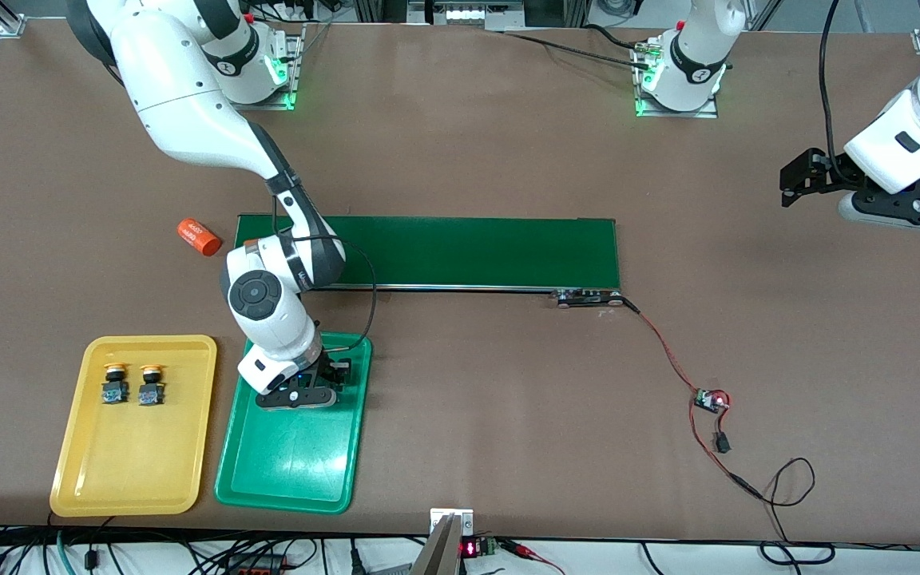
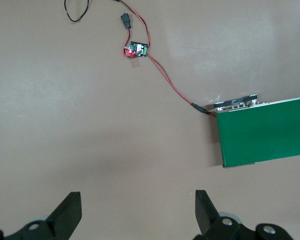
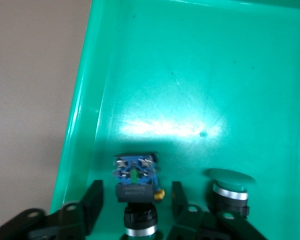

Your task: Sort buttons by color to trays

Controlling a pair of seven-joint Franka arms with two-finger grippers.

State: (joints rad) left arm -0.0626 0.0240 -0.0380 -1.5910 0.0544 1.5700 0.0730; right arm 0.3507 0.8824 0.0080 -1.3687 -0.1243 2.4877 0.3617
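Observation:
In the right wrist view a green button (image 3: pixel 135 175) sits in the green tray (image 3: pixel 155 75), blue terminal end showing. My right gripper (image 3: pixel 136 184) is open around it, with a gap on each side. A second green button (image 3: pixel 230 186) stands in the tray just beside the gripper. From the front, the right gripper (image 1: pixel 318 385) is low over the end of the green tray (image 1: pixel 288 463) farther from the front camera and hides both green buttons. Two yellow buttons (image 1: pixel 114 383) (image 1: pixel 151 383) lie in the yellow tray (image 1: pixel 134 471). My left gripper (image 2: pixel 137 195) waits open over bare table.
A long dark-green conveyor belt (image 1: pixel 468 251) lies mid-table, farther from the front camera than the trays; its end (image 2: pixel 265 132) shows in the left wrist view. An orange cylinder (image 1: pixel 199 237) lies beside the belt. A small circuit board (image 1: pixel 709 399) with red wires trails from the belt's end.

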